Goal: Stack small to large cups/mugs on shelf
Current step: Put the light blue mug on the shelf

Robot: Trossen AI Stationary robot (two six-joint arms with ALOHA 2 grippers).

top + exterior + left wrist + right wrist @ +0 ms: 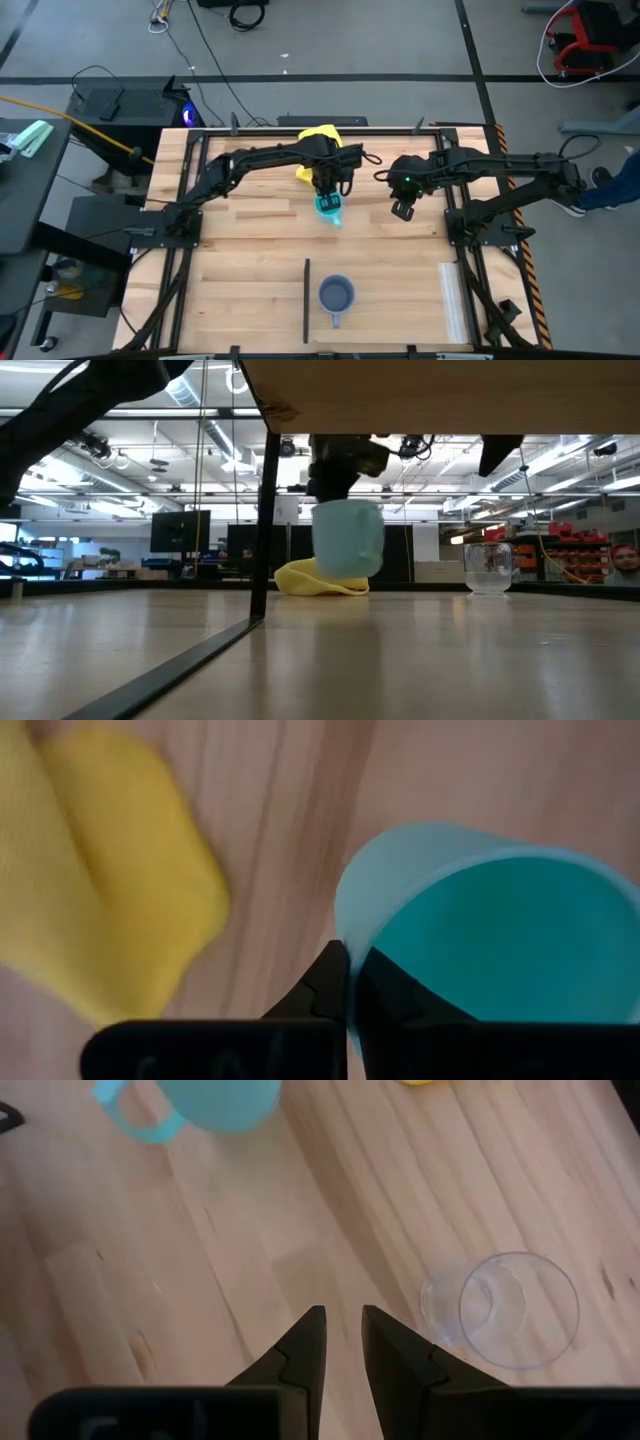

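Turquoise mug (347,538) upright, mouth up, off table | L gripper (352,982) pinching its rim | R gripper (343,1342) parted, empty

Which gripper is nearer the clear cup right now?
Right. The right gripper hangs open just beside the clear cup; the left gripper is farther off, shut on the turquoise mug rim.

The pale butcher-block wooden table (250,260) looks smooth, with visible grain. The soft yellow cloth (90,880) appears matt, the turquoise plastic mug (500,940) smooth, the clear cup (515,1310) glossy.
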